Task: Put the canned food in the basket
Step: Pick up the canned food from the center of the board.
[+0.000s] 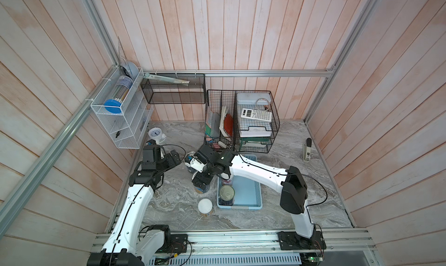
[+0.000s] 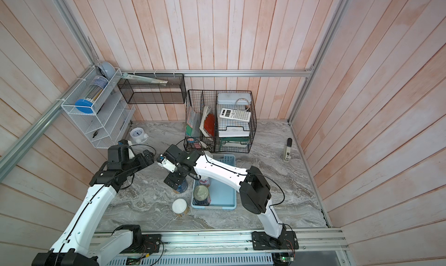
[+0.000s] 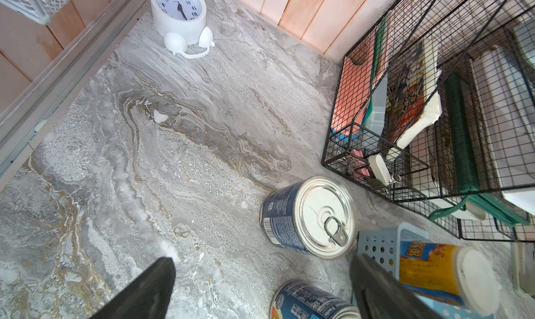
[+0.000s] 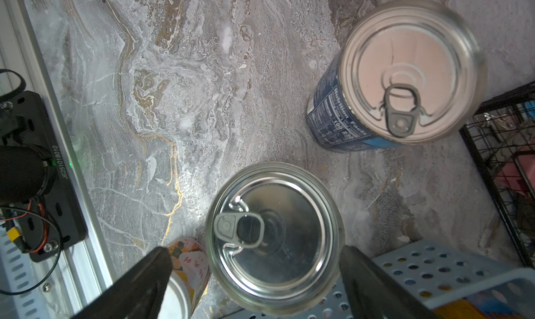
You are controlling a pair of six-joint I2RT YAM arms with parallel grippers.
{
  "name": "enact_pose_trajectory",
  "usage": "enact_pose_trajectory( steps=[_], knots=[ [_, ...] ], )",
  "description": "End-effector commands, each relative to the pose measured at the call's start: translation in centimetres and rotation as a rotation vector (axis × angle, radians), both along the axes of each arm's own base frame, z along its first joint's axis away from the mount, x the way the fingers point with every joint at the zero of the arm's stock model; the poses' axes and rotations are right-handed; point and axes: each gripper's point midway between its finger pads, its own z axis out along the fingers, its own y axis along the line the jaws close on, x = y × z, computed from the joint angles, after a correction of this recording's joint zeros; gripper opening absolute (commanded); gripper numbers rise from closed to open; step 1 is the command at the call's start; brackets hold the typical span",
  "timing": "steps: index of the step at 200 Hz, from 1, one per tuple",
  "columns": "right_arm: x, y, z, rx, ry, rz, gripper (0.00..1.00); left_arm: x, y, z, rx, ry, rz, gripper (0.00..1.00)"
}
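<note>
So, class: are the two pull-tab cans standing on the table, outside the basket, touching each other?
Apart. The right wrist view shows a strip of bare table between the darker-topped can and the paler-topped can.

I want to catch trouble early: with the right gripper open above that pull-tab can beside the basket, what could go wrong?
The pull-tab can under the open right gripper stands close beside the basket, so one finger may land on its wall. The other finger may knock the white-lidded can standing close on the opposite side.
</note>
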Motion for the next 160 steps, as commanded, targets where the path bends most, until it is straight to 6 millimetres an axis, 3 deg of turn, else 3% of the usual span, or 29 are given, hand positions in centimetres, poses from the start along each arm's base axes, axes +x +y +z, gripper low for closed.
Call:
enact_pose_trajectory(
  steps=[1,105,144,160],
  knots=[
    [-0.4,-0.3,-2.7,-0.059,0.026,0.017,0.98,0.1,0.1,0.2,0.011,-0.023,-0.011,1.00],
    [-0.1,-1.2,-7.4,-0.169,0.038,0.003,0.98,0.0,0.0,0.1,0.013,-0.021,-0.015,1.00],
    [0.1,-1.7,-7.4,-0.173,0.026,-0.014,0.98,0.0,0.0,0.1,0.012,-0.022,-0.019,1.00],
    [0.7,-1.7,-6.3,-0.156,-0.017,-0.037,0.98,0.0,0.0,0.1,0.012,-0.023,-0.019,1.00]
  ],
)
